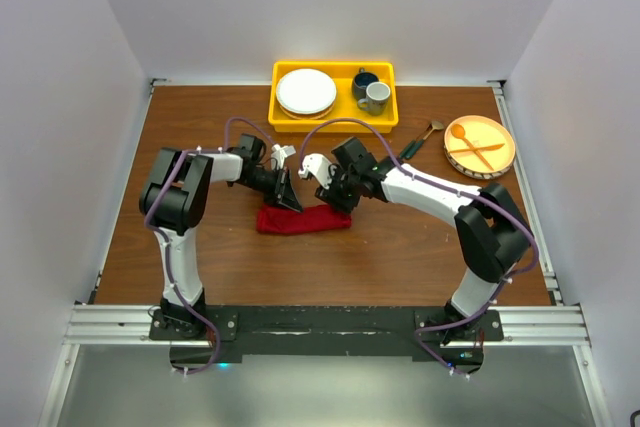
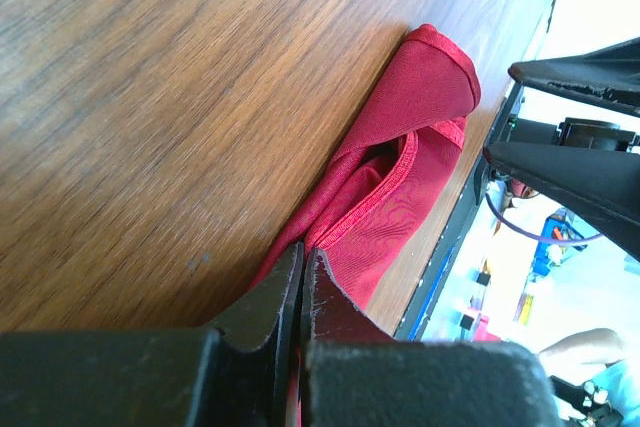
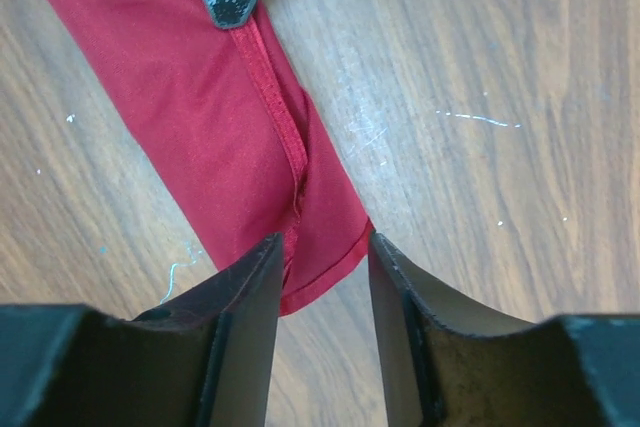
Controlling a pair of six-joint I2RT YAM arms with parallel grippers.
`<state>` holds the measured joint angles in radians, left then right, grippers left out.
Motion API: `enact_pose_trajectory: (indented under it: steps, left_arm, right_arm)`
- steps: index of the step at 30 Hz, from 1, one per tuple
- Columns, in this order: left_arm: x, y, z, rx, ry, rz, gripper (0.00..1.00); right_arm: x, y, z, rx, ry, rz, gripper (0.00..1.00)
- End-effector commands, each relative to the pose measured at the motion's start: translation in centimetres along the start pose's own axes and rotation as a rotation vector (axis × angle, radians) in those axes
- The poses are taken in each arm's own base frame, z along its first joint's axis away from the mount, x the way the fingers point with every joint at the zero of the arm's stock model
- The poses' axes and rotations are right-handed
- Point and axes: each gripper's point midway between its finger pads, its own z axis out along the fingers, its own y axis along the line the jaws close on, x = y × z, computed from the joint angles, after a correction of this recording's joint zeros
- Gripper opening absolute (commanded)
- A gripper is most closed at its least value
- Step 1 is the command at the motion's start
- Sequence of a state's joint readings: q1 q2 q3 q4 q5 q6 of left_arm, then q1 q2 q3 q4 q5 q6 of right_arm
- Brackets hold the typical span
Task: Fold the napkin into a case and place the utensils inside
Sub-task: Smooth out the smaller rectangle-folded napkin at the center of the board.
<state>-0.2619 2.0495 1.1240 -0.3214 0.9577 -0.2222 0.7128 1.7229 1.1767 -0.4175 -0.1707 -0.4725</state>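
Note:
The red napkin [image 1: 305,219] lies mid-table, folded into a narrow long strip with a hemmed flap along it [image 2: 400,177]. My left gripper [image 1: 290,202] is shut on the strip's back edge, near its middle, with red cloth pinched between the closed jaws [image 2: 303,252]. My right gripper [image 1: 340,197] is open just above the strip's right end [image 3: 325,242], its jaws astride the cloth's corner [image 3: 200,107]. Gold utensils [image 1: 478,147] lie crossed on a round wooden plate [image 1: 503,133] at the right. Two more utensils lie on the table beside that plate.
A yellow tray [image 1: 333,128] at the back holds white plates [image 1: 306,92] and two mugs [image 1: 372,92]. White walls enclose the table on three sides. A metal rail [image 1: 330,325] runs along the near edge.

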Motion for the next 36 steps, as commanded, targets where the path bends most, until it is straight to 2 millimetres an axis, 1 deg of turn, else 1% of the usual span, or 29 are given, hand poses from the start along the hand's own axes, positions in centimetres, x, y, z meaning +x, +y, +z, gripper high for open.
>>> enact_pose_trajectory:
  steps: [1, 3, 5, 6, 8, 9, 10, 14, 15, 17, 18, 19, 21, 22, 25, 29, 31, 34, 36]
  left_arm:
    - [1.5, 4.5, 0.8, -0.149, 0.024, -0.023, 0.0]
    - [1.5, 4.4, 0.8, -0.148, 0.023, -0.025, 0.0]
    - [1.5, 4.5, 0.8, -0.149, 0.022, -0.025, 0.0]
    - [1.4, 4.4, 0.8, -0.149, 0.021, -0.021, 0.0]
    - [1.5, 4.4, 0.8, -0.151, 0.021, -0.024, 0.0]
    - [1.5, 4.4, 0.8, -0.151, 0.022, -0.024, 0.0]
    - [1.5, 4.4, 0.7, -0.151, 0.022, -0.024, 0.0]
    - [1.5, 4.4, 0.8, -0.151, 0.023, -0.026, 0.0]
    - [1.3, 4.4, 0.8, -0.151, 0.02, -0.024, 0.0]
    - [1.3, 4.4, 0.9, -0.148, 0.022, -0.027, 0.0]
    - [1.3, 4.4, 0.9, -0.148, 0.022, -0.027, 0.0]
    - [1.4, 4.5, 0.9, -0.148, 0.024, -0.027, 0.0]
    - [1.5, 4.5, 0.9, -0.15, 0.027, -0.026, 0.0]
    - [1.5, 4.5, 0.9, -0.149, 0.029, -0.025, 0.0]
    - [1.6, 4.8, 0.8, -0.154, 0.033, -0.03, 0.0]
    - [1.9, 5.4, 0.7, -0.165, 0.034, -0.05, 0.0]
    - [2.1, 5.7, 0.6, -0.17, 0.035, -0.066, 0.0]
    - [2.0, 5.9, 0.4, -0.176, 0.029, -0.073, 0.0]
    - [1.8, 5.9, 0.4, -0.176, 0.024, -0.07, 0.0]
  right_arm:
    - [-0.6, 0.4, -1.0, -0.014, -0.01, -0.029, 0.42]
    - [0.2, 0.6, -0.3, -0.014, 0.013, -0.043, 0.42]
    - [0.4, 0.6, 0.3, -0.004, 0.016, -0.053, 0.43]
    - [1.1, 0.6, 0.8, 0.002, 0.036, -0.052, 0.43]
    - [1.2, 0.3, 1.3, 0.018, 0.036, -0.057, 0.43]
    - [1.7, 0.3, 1.7, 0.02, 0.048, -0.057, 0.43]
    - [1.8, 0.1, 2.0, 0.034, 0.045, -0.057, 0.43]
    - [2.7, 0.3, 3.0, 0.054, 0.071, -0.076, 0.41]
    - [3.2, 0.6, 3.3, 0.057, 0.081, -0.085, 0.41]
    - [3.2, 0.4, 3.6, 0.086, 0.08, -0.102, 0.4]
    - [3.5, 0.6, 3.7, 0.091, 0.088, -0.109, 0.35]
    - [3.3, 0.4, 3.8, 0.106, 0.079, -0.111, 0.32]
    - [3.4, 0.2, 3.7, 0.131, 0.085, -0.115, 0.24]
    - [3.2, 0.0, 3.7, 0.146, 0.077, -0.114, 0.17]
    - [3.3, -0.6, 3.5, 0.194, 0.089, -0.101, 0.09]
    - [3.5, -1.8, 2.9, 0.269, 0.109, -0.081, 0.01]
    - [3.4, -2.1, 2.6, 0.289, 0.102, -0.075, 0.0]
    - [3.7, -1.9, 2.6, 0.286, 0.101, -0.077, 0.0]
    - [3.6, -1.2, 2.9, 0.252, 0.096, -0.081, 0.0]
